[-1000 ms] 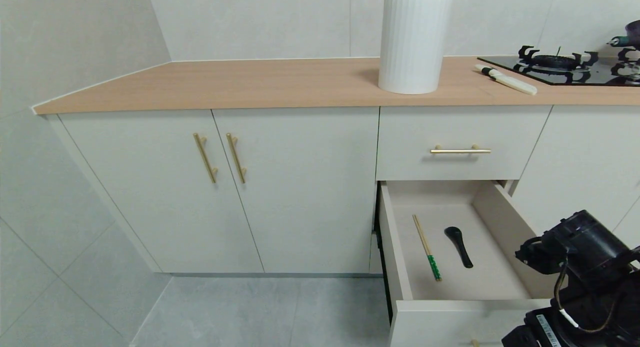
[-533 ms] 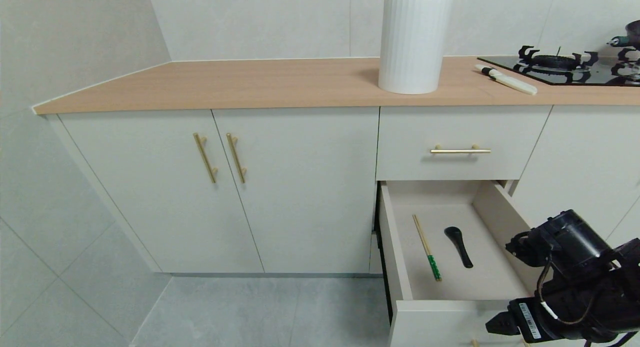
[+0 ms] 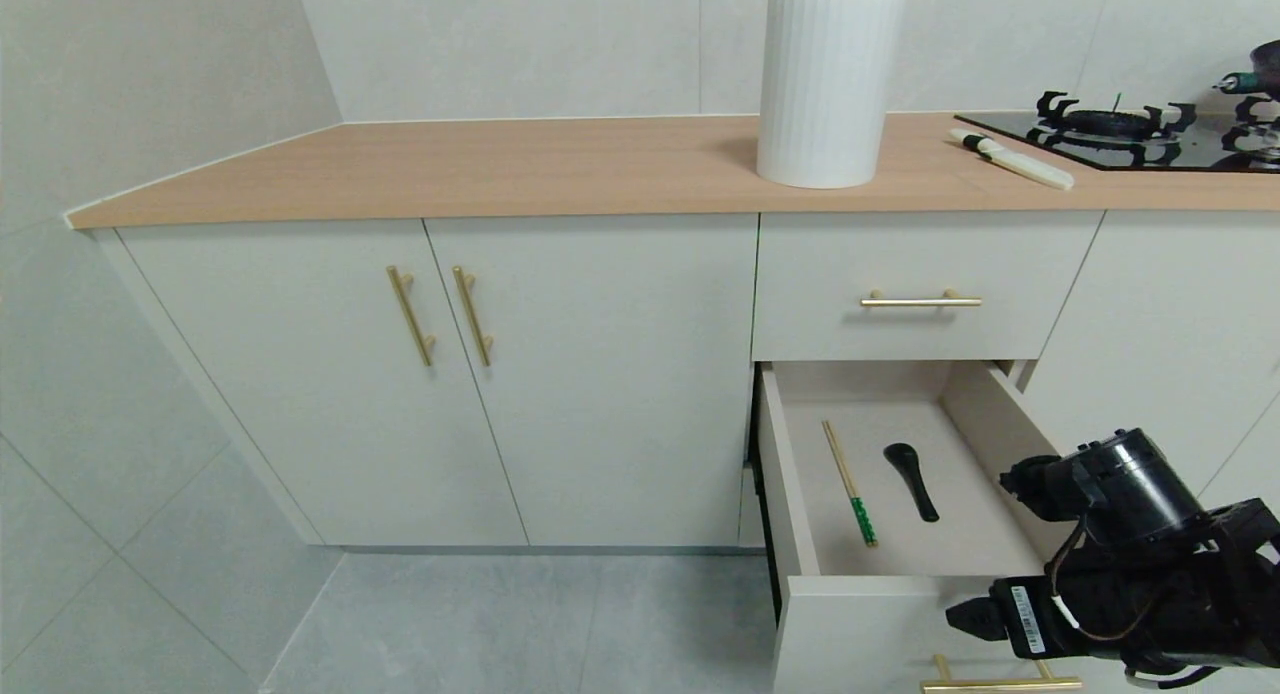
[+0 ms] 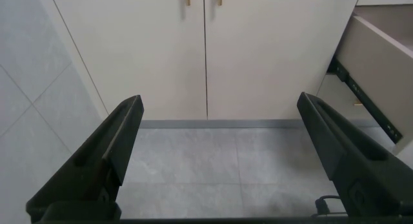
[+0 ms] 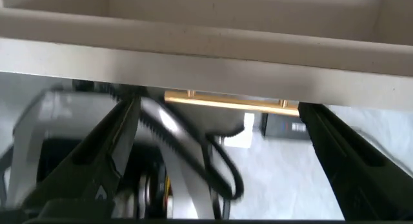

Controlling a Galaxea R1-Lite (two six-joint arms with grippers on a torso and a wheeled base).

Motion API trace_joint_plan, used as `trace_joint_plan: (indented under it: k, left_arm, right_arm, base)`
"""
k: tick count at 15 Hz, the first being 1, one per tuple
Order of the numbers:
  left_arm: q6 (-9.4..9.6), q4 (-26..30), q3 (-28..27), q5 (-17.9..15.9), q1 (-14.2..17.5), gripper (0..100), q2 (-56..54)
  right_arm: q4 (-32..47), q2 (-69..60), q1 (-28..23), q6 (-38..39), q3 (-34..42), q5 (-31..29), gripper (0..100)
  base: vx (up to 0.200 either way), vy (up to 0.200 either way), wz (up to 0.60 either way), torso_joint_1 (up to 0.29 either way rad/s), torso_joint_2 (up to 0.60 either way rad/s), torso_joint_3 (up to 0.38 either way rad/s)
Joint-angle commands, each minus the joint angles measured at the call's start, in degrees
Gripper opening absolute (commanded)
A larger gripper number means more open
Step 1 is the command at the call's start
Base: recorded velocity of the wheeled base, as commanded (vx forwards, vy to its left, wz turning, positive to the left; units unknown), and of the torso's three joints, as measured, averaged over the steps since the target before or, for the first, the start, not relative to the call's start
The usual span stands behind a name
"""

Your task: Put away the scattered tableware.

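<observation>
The lower drawer stands pulled out. Inside it lie a pair of chopsticks with green ends and a black spoon, side by side. A cream-handled knife lies on the wooden counter next to the stove. My right arm is low at the drawer's front right corner. My right gripper is open, with the drawer front and its gold handle just beyond the fingers. My left gripper is open and holds nothing, low above the floor before the cabinet doors.
A tall white ribbed container stands on the counter. A black gas stove is at the far right. The upper drawer is shut. Two cabinet doors with gold handles are shut. Grey floor tiles lie below.
The drawer has slid a little way inward, and its gold handle now shows at the bottom edge. My right arm has moved left and lower, toward the drawer front.
</observation>
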Motion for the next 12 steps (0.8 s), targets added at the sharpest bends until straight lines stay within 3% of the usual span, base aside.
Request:
trace_joint_plan:
  k: [1,9,12]
  left_arm:
    - [0.00,0.0,0.0,0.0,0.0,100,0.0]
    - [0.00,0.0,0.0,0.0,0.0,100,0.0]
    - [0.00,0.0,0.0,0.1,0.0,100,0.0]
  right_arm:
    - [-3.4,1.2,0.0,0.3,1.7,-0.7,100]
    - [-25.5,9.4,-0.8,1.7,6.1,-8.0,100]
    - [-32.1,11.9,-1.3,1.8,7.5,-8.3,100]
  base:
    - [0.000,0.000,0.00,0.000,0.00,0.000]
    - [0.000,0.000,0.00,0.000,0.00,0.000]
    - [0.000,0.000,0.00,0.000,0.00,0.000]
